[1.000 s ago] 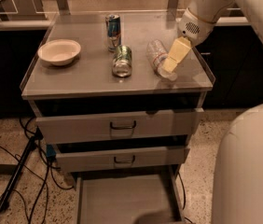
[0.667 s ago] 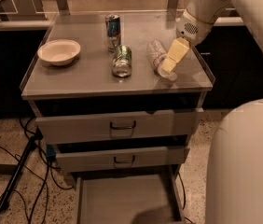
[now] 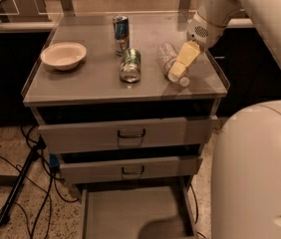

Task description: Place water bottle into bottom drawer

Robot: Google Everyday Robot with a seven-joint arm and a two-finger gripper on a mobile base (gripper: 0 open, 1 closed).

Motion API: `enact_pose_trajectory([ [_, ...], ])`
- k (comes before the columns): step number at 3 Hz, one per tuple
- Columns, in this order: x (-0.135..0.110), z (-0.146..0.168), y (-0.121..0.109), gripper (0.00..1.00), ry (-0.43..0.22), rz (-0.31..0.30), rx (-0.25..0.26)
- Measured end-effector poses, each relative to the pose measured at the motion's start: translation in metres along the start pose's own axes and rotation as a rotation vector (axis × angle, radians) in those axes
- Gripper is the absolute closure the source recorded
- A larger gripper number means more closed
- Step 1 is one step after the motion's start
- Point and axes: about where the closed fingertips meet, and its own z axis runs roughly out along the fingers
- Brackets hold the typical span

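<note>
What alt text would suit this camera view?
The tool is at the water bottle lying on the cabinet top, with a tipped can, an upright can and a bowl nearby. The bottom drawer below is pulled out.

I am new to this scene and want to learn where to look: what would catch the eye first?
First, the white arm at the upper right, its pincer at the bottle, which lies on its side on the right of the cabinet top. Next, the bottom drawer, pulled out open near the floor.
</note>
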Motion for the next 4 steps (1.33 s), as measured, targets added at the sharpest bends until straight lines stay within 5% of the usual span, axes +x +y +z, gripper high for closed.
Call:
enact_pose_trajectory([
  [1,-0.005,0.004,-0.007,0.00,0.036,0.043,0.007],
  [4,-0.024,0.019,-0.028,0.00,-0.003,0.102,0.019],
])
